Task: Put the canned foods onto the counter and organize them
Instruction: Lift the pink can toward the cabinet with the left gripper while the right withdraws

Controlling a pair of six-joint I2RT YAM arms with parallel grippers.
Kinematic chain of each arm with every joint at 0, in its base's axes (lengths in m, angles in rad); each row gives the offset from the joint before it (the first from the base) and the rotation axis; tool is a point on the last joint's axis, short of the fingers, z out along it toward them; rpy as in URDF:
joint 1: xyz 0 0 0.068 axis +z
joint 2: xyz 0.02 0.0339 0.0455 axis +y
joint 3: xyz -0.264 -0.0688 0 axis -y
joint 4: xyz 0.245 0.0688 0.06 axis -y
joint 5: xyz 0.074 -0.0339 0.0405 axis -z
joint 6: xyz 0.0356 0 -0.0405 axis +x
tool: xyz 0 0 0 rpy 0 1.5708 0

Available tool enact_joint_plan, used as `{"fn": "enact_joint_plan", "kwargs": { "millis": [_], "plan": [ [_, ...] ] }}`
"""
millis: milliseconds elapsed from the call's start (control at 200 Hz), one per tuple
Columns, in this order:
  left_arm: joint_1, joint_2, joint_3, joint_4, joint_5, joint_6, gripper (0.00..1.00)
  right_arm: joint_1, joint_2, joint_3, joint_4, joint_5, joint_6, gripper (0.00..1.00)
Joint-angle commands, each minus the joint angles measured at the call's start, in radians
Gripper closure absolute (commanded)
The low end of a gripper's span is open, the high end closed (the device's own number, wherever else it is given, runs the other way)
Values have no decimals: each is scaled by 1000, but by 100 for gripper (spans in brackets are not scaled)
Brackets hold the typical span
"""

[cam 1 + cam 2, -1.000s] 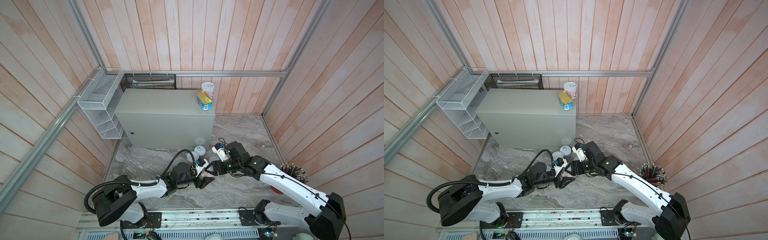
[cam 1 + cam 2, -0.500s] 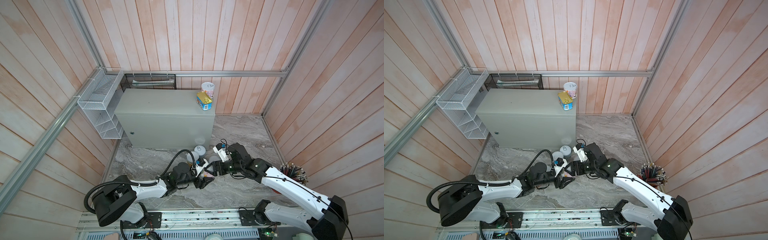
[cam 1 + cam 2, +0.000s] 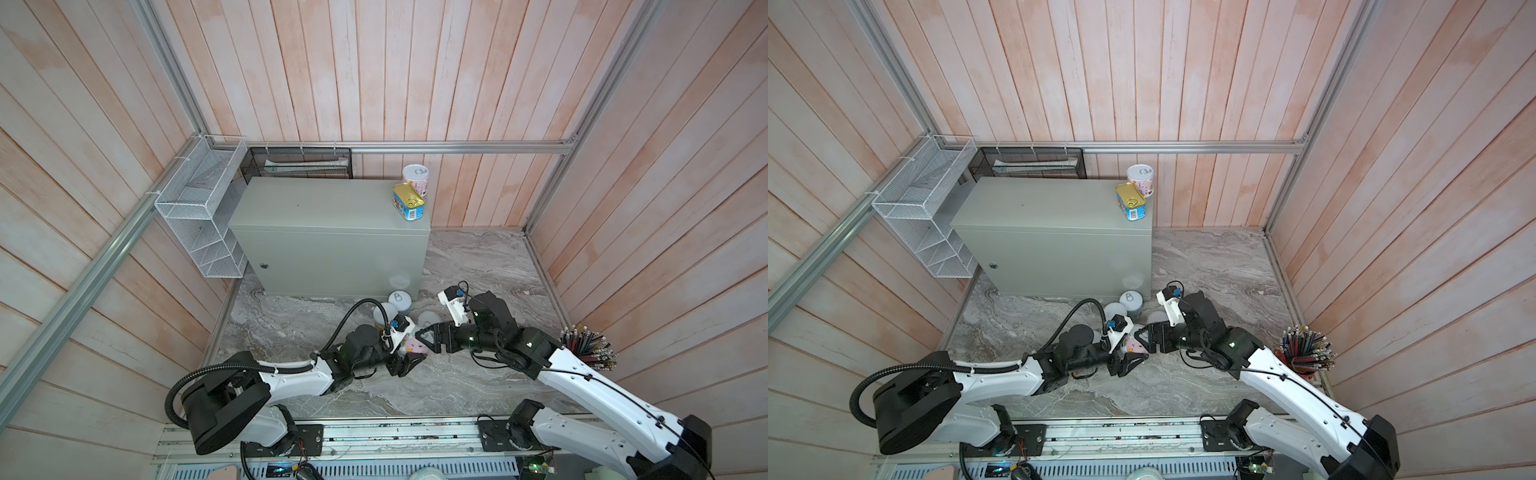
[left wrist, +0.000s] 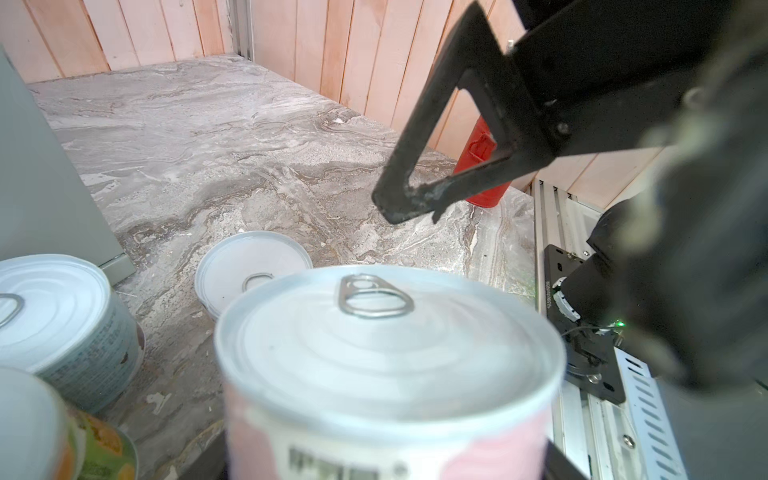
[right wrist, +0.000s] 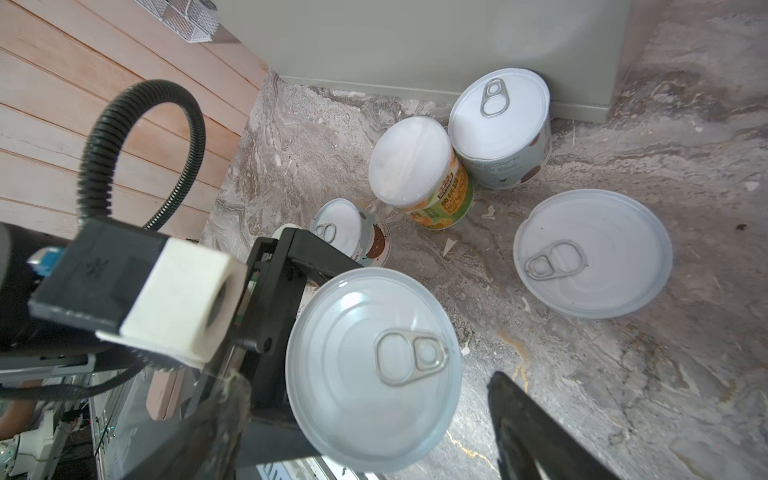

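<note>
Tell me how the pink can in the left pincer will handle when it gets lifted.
The pink can looks like rigid metal, so it should hold shape in the left pincer. Its pull-tab lid looks sealed, so it's probably heavy for its size. Its smooth round wall might slip or twist, and laid sideways it would likely roll.

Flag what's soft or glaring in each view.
Left wrist: right arm badly out of focus, pink can label soft, marble crisp. Right wrist: own finger blurred, can lids bright, not blown out. Top views: sharp, evenly lit, a faint pale reflection on the counter front.
</note>
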Motion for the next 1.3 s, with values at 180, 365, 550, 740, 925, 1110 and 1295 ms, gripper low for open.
{"fn": "enact_joint_plan", "kwargs": {
  "millis": [180, 365, 550, 740, 925, 1110, 1295],
  "plan": [
    [-3, -81, 78, -8, -93, -7, 35, -1, -244, -137, 140, 139, 120, 10],
    [-3, -134, 192, -147, -152, -3, 36, 1, -399, -232, 199, 178, 161, 10],
    [-3, -156, 310, -179, -161, 3, 36, 1, -481, -266, 201, 194, 159, 11],
    [-3, -131, 467, -247, -205, 40, 36, 1, -555, -316, 203, 173, 156, 10],
    [-3, -56, 649, -327, -229, 109, 36, 1, -614, -364, 215, 172, 147, 11],
    [7, 1, 789, -409, -241, 151, 36, 1, -672, -409, 285, 184, 158, 10],
    [68, 4, 841, -426, -242, 116, 38, 1, -672, -415, 312, 221, 152, 10]
  ]
}}
